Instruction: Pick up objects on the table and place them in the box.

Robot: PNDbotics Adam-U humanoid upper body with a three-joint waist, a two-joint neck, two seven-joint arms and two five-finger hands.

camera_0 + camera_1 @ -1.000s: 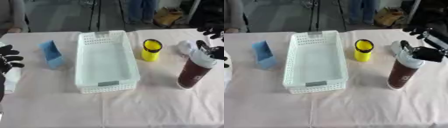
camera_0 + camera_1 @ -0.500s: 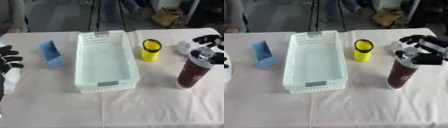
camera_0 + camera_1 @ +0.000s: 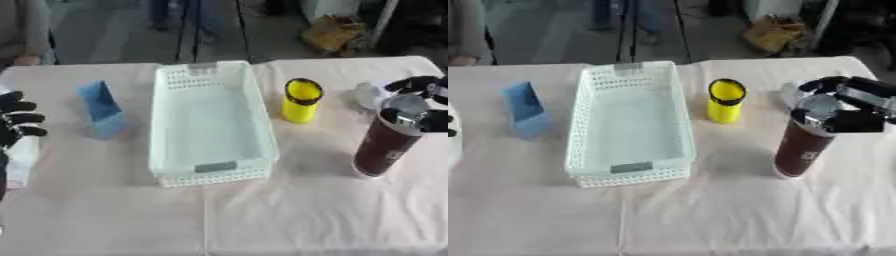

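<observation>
1. The right hand (image 3: 859,107) is over on the right side of the surface (image 3: 289,210), sitting right at the top of a dark maroon bottle (image 3: 801,146). Its black fingers (image 3: 826,82) curl around the bottle's silver cap, one above it and the thumb side below, so it looks clamped on the cap end.
2. The bottle itself stands upright on the cloth, directly under that hand.
3. Just behind the right hand there's a white roundish thing (image 3: 371,93); it's partly hidden, so I can't say what it is.
4. To the left of the right hand stands a yellow cup with a black rim (image 3: 302,100), upright, near the bottle but not touching it.
5. Further left again is the white perforated box (image 3: 249,107), long side running away from the robot, nothing inside it.
6. Past the box, closer to the left hand, a blue container (image 3: 100,108) stands tilted on the cloth.
7. The left hand (image 3: 16,124) shows at the left edge, fingers spread and relaxed, holding nothing, with something white (image 3: 21,160) just below it.
</observation>
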